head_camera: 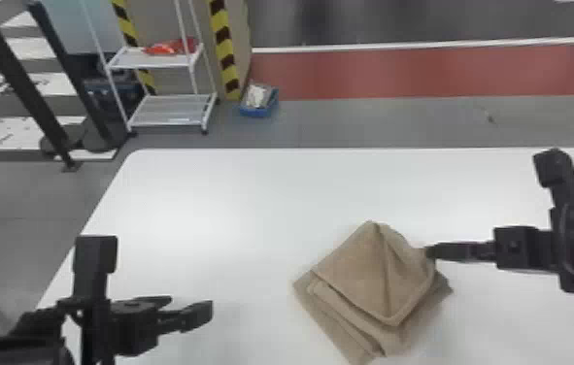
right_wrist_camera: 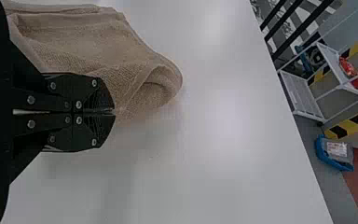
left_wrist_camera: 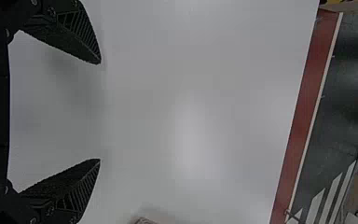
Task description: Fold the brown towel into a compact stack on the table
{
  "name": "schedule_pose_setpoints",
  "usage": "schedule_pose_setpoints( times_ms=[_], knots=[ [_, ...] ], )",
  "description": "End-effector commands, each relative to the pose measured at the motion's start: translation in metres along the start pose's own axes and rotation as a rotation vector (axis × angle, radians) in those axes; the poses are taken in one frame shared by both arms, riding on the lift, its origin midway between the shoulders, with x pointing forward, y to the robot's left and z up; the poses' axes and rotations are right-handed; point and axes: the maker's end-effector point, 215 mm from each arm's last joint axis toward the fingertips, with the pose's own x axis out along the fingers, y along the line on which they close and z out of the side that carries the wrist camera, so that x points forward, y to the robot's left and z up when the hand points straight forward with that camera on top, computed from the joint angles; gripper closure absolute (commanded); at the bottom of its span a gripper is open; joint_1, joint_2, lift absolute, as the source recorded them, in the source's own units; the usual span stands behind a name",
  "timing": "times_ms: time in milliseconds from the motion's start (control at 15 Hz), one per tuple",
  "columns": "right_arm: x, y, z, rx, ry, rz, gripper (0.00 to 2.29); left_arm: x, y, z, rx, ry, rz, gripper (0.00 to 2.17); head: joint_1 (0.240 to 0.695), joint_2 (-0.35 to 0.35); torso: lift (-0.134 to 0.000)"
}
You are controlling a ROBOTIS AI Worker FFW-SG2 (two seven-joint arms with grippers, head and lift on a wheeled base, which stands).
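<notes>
the wide left black claw (head_camera: 192,306) is over the white tabletop (head_camera: 232,204); the narrow right black claw (head_camera: 429,252) pinches the folded brown cloth towel's (head_camera: 358,272) right edge on it.

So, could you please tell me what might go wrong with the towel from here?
The right gripper is shut at the edge of the brown towel, so moving it might drag the upper layers askew. Lower layers stick out past the top fold, so the stack may end uneven. The left gripper is open and away from the towel, so the cloth could slide.
</notes>
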Motion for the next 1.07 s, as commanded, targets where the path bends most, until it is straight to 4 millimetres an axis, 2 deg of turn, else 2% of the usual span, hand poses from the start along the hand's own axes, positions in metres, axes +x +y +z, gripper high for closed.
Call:
schedule_pose_setpoints(
  times_ms=[0, 133, 267, 400, 600, 733, 867, 1000],
  knots=[
    [-0.004, 0.022, 0.010, -0.012, -0.040, 0.076, 1.66, 0.000, -0.001, 0.000, -0.006, -0.003, -0.003, 0.15, 0.695, 0.116, -0.124],
    [-0.012, 0.051, 0.023, -0.039, -0.092, 0.156, 1.66, 0.000, -0.001, 0.000, -0.005, -0.003, -0.003, 0.15, 0.695, 0.128, -0.124],
    [-0.012, 0.073, 0.027, -0.054, -0.107, 0.224, 1.66, -0.001, 0.000, 0.000, -0.007, -0.004, -0.002, 0.15, 0.695, 0.154, -0.124],
    [0.002, 0.087, 0.013, -0.082, -0.059, 0.237, 1.66, -0.001, 0.000, -0.001, -0.007, -0.004, -0.001, 0.15, 0.695, 0.174, -0.124],
    [0.039, 0.097, -0.033, -0.099, 0.082, 0.229, 1.66, -0.001, -0.001, -0.001, -0.006, -0.003, -0.003, 0.15, 0.695, 0.218, -0.124],
    [0.054, 0.098, -0.057, -0.092, 0.145, 0.228, 1.66, -0.001, 0.000, -0.001, -0.008, -0.002, -0.001, 0.15, 0.695, 0.248, -0.124],
    [0.057, 0.100, -0.065, -0.091, 0.153, 0.247, 1.66, -0.001, 0.001, -0.001, -0.010, -0.004, -0.001, 0.15, 0.695, 0.270, -0.124],
    [0.053, 0.113, -0.055, -0.114, 0.115, 0.322, 1.66, -0.001, 0.001, -0.001, -0.010, -0.004, -0.001, 0.15, 0.695, 0.291, -0.124]
  ],
)
